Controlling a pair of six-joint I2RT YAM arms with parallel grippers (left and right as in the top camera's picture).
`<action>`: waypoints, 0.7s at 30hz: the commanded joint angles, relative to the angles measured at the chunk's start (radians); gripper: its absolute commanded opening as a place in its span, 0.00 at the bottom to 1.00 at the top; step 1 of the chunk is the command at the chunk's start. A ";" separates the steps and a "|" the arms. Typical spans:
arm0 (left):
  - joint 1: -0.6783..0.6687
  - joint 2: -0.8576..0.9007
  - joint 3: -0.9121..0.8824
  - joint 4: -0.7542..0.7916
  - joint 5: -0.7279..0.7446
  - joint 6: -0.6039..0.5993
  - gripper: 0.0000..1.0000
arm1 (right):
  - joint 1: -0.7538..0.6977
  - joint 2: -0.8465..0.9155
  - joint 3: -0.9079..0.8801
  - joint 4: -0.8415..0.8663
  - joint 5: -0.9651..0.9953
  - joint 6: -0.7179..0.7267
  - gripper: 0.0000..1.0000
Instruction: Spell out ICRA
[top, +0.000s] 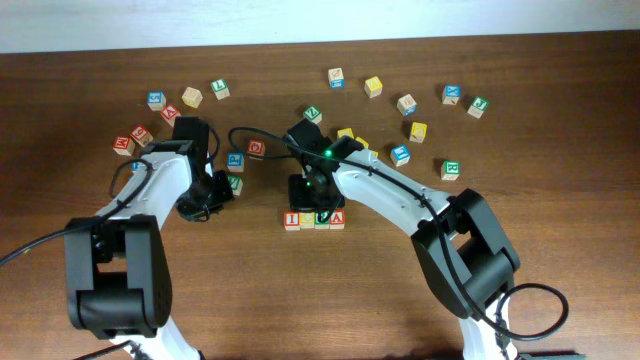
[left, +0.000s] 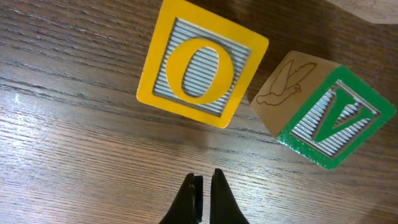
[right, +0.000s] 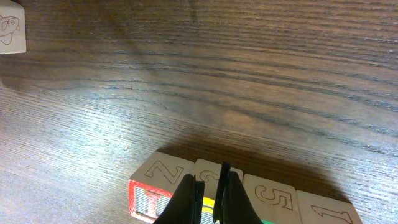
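- The four task cubes stand in a straight row on the table (top: 560, 250), at its middle and towards the near edge, each touching the next.
- From the overhead view the row reads I cube (top: 292, 220), C cube (top: 307, 220), R cube (top: 322, 220), A cube (top: 337, 218), left to right, with the letters facing up.
- The right arm (top: 390, 190) reaches in from the right, and its head hangs just behind the row, over the C and R cubes.
- The right jaws are pressed together and pinch nothing. In the right wrist view their tips lie over the second cube from the left. I cannot tell whether they touch it.
- That view shows outlined figures carved on the pale faces of the row.
- The left arm (top: 150, 185) bends in from the left and ends well apart from the row, to its left.
- The left jaws are also pressed together and hold nothing. They point down at bare wood.
- Just ahead of them in the left wrist view lie a yellow O cube (left: 202, 62) and a green V cube (left: 323, 115), close beside each other. The V cube has a bird outline on one side face.
- Other lettered cubes (top: 373, 86) lie scattered across the far part of the table, apart from the row.
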 joint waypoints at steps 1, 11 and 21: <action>0.003 0.011 0.008 -0.001 -0.014 -0.010 0.00 | 0.006 0.004 0.000 -0.008 -0.017 -0.002 0.04; 0.003 0.010 0.008 -0.001 -0.014 -0.010 0.00 | 0.006 0.004 0.000 -0.018 -0.016 -0.002 0.04; 0.003 0.011 0.008 -0.013 -0.010 -0.010 0.00 | -0.032 0.003 0.033 0.018 -0.014 -0.007 0.04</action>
